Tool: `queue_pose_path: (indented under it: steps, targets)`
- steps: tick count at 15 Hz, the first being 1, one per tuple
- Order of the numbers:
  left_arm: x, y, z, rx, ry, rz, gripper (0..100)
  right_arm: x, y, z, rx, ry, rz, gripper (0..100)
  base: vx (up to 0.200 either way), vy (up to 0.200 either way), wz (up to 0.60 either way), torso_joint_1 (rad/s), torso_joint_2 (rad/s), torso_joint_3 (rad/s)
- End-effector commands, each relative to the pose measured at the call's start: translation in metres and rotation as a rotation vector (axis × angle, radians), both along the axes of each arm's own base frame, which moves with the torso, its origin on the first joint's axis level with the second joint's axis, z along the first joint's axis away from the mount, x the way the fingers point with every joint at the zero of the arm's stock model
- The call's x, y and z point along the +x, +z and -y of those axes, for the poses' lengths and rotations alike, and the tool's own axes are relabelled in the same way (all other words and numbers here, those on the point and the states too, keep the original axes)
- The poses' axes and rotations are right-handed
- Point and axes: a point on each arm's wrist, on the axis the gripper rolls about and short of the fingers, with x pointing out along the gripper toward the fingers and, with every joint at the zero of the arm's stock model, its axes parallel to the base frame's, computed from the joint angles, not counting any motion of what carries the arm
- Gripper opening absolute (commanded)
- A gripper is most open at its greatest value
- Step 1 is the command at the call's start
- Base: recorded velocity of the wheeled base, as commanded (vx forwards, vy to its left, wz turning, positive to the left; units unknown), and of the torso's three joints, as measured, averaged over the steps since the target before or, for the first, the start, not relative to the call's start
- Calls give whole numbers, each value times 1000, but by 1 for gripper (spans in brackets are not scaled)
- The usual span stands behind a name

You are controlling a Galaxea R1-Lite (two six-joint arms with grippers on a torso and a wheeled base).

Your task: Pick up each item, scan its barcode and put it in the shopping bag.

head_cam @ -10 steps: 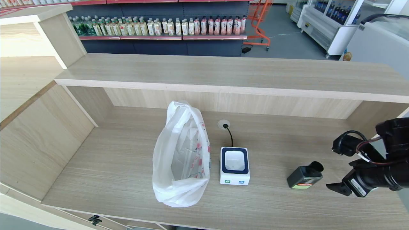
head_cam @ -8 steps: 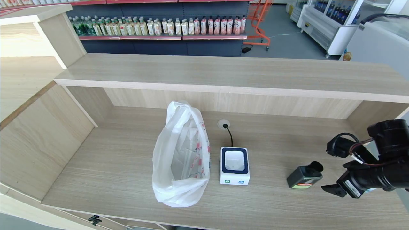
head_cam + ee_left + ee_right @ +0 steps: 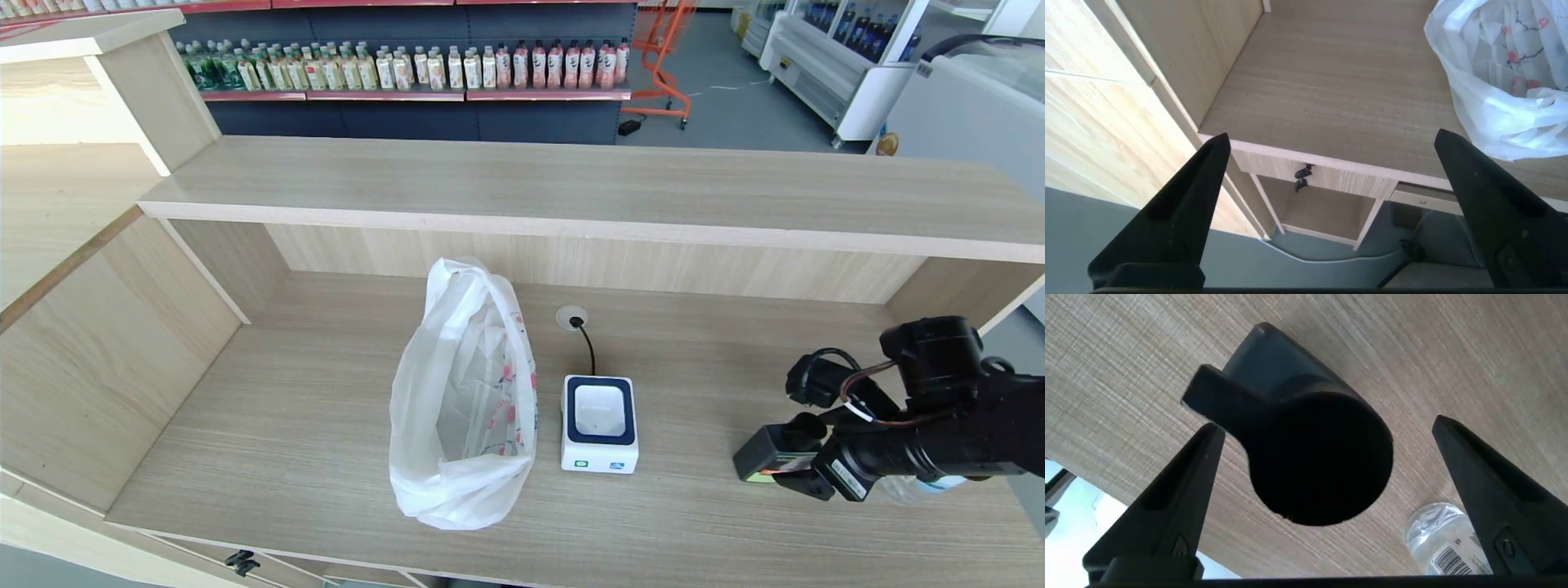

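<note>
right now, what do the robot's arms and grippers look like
The right arm is black, built of chunky rounded links, with a looped black cable, thin red and white wires and a white printed label near the wrist. The right gripper and left gripper have matte black, wedge-shaped fingers tapering to blunt tips.

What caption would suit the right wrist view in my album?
Open right tool flanks a capped black bottle standing on the wooden counter, a clear bottle nearby.

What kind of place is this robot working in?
Most likely a shop's checkout counter: shelves of bottled drinks stand behind it, and a barcode scanner and a white shopping bag sit on it.
</note>
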Motion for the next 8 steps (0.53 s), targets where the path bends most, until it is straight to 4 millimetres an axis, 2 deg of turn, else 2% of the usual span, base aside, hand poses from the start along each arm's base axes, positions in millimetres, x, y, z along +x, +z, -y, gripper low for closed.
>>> queue_pose_path:
  steps: [1,6,7,8]
  targets:
    - [0,0,0,0,1,0,100,3,-6,-5,3,31,-13,100,0,0,0,0,0,0]
    - [0,0,0,0,1,0,100,15,-19,-10,49,110,20,100,0,0,0,0,0,0]
    - [0,0,0,0,1,0,100,15,-19,-10,62,120,18,0,0,0,0,0,0,0]
    - [0,0,0,0,1,0,100,18,-21,-11,81,135,13,0,0,0,0,0,0,0]
